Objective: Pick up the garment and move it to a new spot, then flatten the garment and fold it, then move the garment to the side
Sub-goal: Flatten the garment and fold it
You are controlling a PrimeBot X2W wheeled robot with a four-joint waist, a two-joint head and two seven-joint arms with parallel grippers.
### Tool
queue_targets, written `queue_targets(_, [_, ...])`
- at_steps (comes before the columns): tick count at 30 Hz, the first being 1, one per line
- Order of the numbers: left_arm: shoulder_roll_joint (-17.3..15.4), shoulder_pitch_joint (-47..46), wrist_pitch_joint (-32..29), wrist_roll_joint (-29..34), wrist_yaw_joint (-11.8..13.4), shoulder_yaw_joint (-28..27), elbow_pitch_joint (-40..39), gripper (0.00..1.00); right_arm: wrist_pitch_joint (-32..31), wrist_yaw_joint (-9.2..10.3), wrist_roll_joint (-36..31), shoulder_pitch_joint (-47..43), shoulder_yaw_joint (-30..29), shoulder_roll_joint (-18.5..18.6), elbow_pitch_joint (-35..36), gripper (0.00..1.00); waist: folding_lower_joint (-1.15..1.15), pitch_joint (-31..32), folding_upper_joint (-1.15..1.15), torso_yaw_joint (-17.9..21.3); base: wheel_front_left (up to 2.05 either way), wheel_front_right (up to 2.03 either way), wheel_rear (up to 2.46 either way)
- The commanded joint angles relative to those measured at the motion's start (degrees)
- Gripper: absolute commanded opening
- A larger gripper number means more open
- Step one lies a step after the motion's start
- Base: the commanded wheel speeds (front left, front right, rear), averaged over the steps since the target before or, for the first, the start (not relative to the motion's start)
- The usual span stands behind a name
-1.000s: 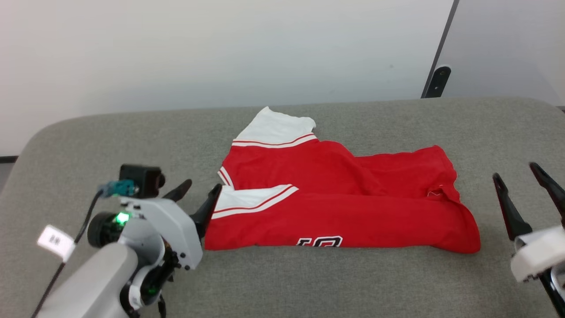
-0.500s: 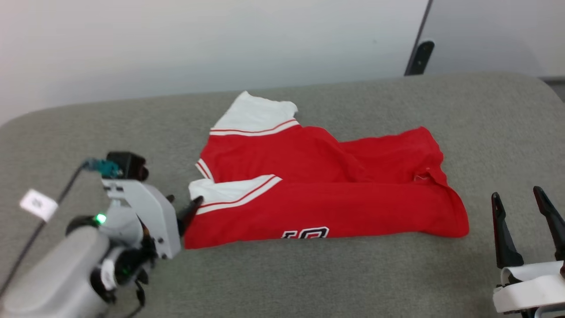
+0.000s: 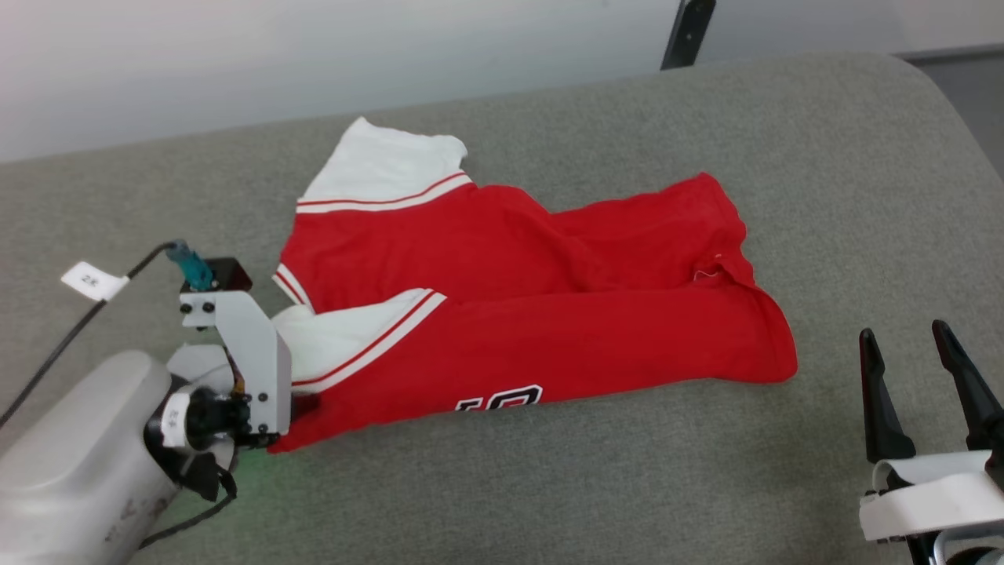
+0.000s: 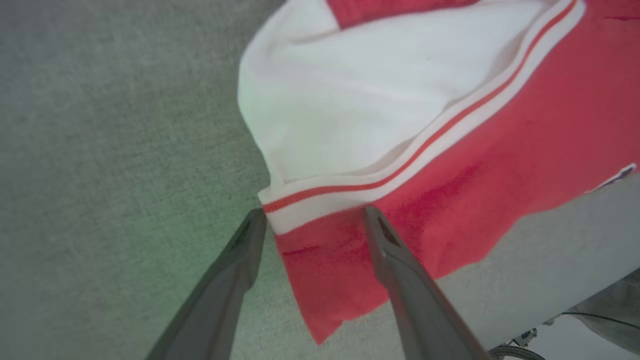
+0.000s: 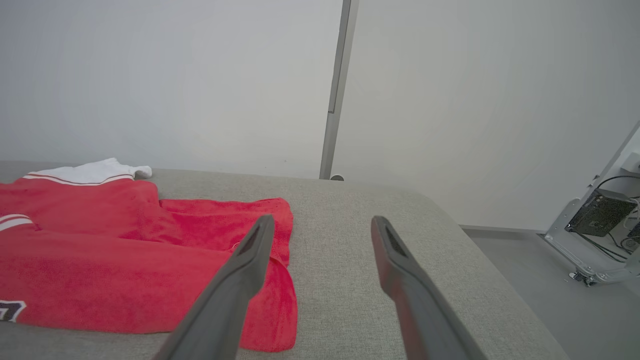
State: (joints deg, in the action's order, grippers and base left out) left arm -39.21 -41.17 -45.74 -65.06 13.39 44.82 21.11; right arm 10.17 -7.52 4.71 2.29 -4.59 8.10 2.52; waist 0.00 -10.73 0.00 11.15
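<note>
The garment lies in the middle of the grey counter, doubled over along its length. One white sleeve sticks out at about 11 o'clock and the other is tucked in at 9 o'clock. A sliver of the black lettering peeks from the near fold.

The left gripper is coming down at the shirt's 8 o'clock corner, jaws fully open and holding nothing. In the left wrist view one finger is still above bare counter just beside the end of the striped trim, while the other lies over the red cloth. Neither tip has got underneath yet.

The right gripper hovers off the 4 o'clock corner, apart from the hem, jaws wide and empty.

To me this looks like the pinch on the left end before the next fold or the shift to the side. To do it well, I'd want the outer finger to slide under the edge, so that the jaws close on every layer at that corner, sleeve included. If they catch only the top ply, the fold will peel open when lifted.

The bite should also sit a little deeper, past the trim, since the corner is thin and could slip out. The right jaws would need to take the matching corner before anything rises, or the shirt will swing and lose its shape.
</note>
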Motion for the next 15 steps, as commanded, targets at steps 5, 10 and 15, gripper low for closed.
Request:
queue_targets(5, [1.8, -1.1, -3.3, 0.0, 0.6, 1.9, 5.1, 1.00, -0.1, 0.07, 1.4, 1.7, 0.4, -0.6, -0.4, 1.00, 0.00, -3.2, 0.00, 2.0, 0.00, 0.00, 0.00])
queue_targets(10, [4.2, -1.1, -3.7, -0.7, 0.7, 2.3, 9.7, 1.00, 0.0, 0.07, 2.4, 2.8, 0.9, 0.0, -1.2, 1.00, 0.00, -4.2, 0.00, 2.0, 0.00, 0.00, 0.00])
queue_targets(15, [7.0, -1.1, -5.3, -2.2, 0.7, 2.6, 13.2, 0.00, -1.8, 0.07, 3.9, 4.0, 2.7, 1.4, -1.6, 1.00, 0.00, -4.7, 0.00, 1.5, 0.00, 0.00, 0.00])
